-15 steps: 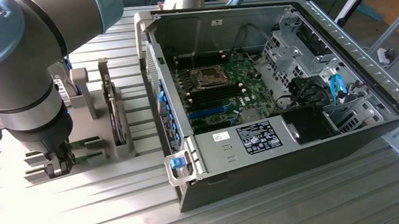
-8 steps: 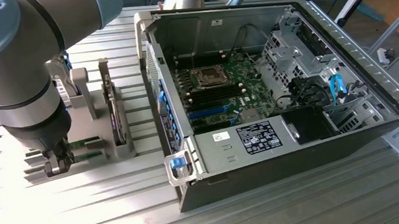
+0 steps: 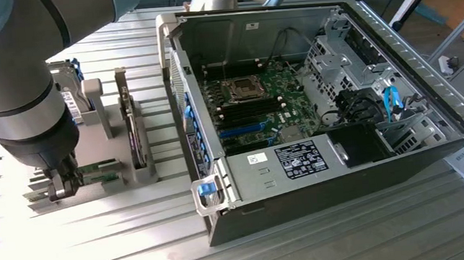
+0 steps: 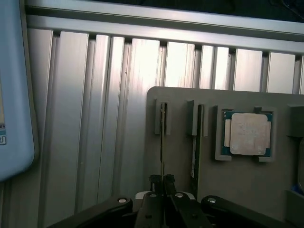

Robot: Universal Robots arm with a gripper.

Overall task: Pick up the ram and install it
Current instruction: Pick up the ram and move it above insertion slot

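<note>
Low on the exterior view's left, the pincer [image 3: 60, 185] is clamped on the ram [image 4: 163, 137], which stands on edge in its holder [image 4: 247, 190] slot. It looks gripped but not lifted, and nothing is installed in the case [image 3: 233, 37] yet.

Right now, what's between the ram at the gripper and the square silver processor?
Another ram stick, upright in its own slot of the holder, in the wrist view.

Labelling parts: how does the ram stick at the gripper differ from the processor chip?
The ram stick stands on edge in a slot, long and thin; the processor chip lies flat in a recess, square and silver-topped. The gripper grips the ram stick; the processor chip is untouched. Both sit in the grey holder.
</note>
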